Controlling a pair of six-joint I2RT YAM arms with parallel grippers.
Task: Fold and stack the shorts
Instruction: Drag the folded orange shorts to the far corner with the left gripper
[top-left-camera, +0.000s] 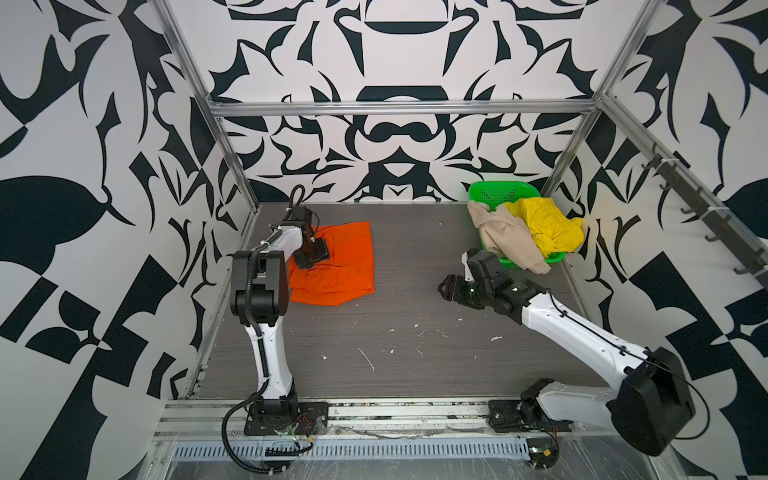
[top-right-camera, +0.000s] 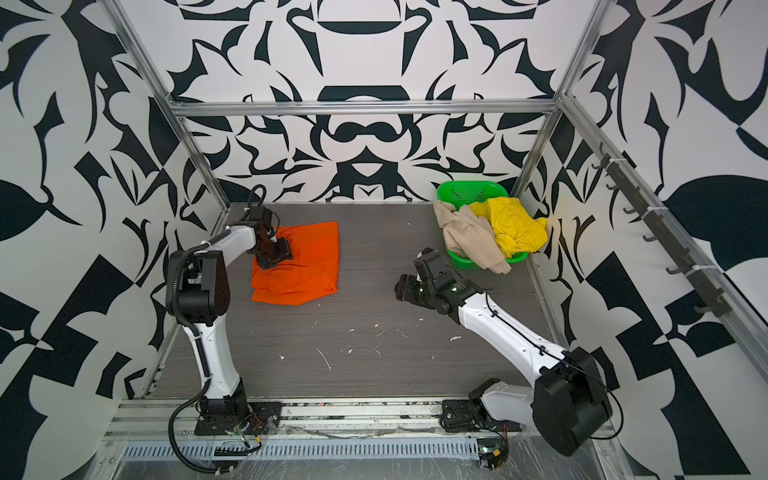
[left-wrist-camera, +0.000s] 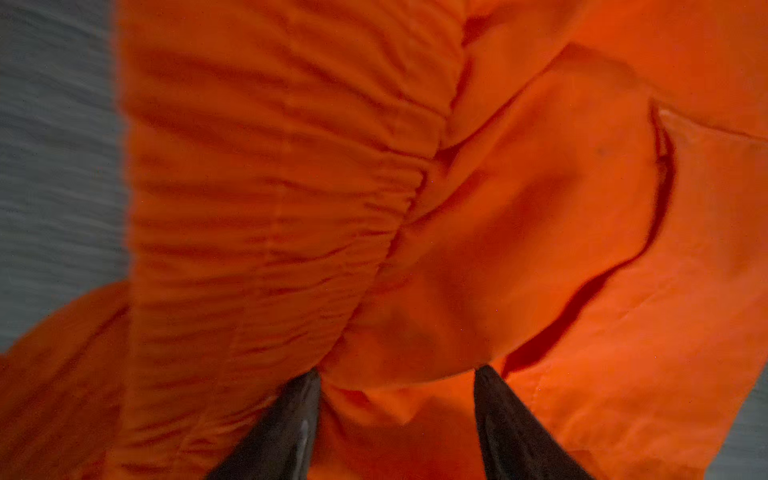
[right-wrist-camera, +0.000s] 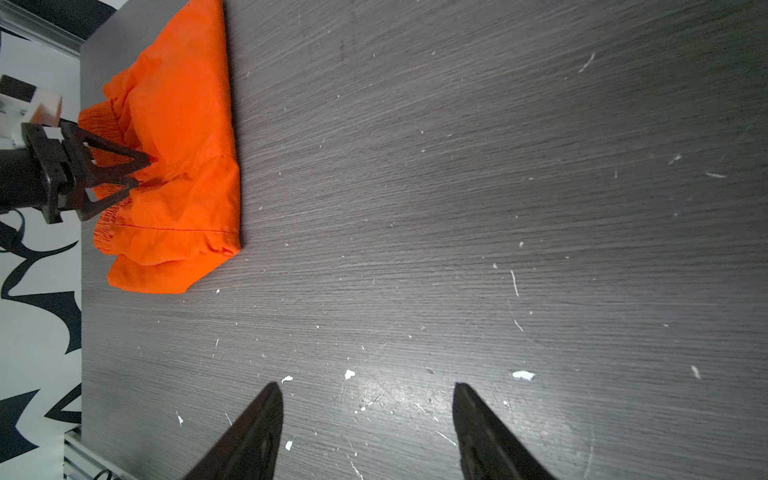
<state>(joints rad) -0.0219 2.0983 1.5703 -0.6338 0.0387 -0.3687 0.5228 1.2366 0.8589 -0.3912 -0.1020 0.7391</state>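
Standing here, I can read nothing: no text, label, brand or number shows clearly on anything. The black shapes on the white walls, running from nine o'clock through twelve to three, are pattern only, not letters.

A dark grey wood-grain table carries everything. A green basket stands at its far right corner. Well to the left of the basket, orange shorts lie rumpled on the wood. White flecks dot the surface in front of the basket.
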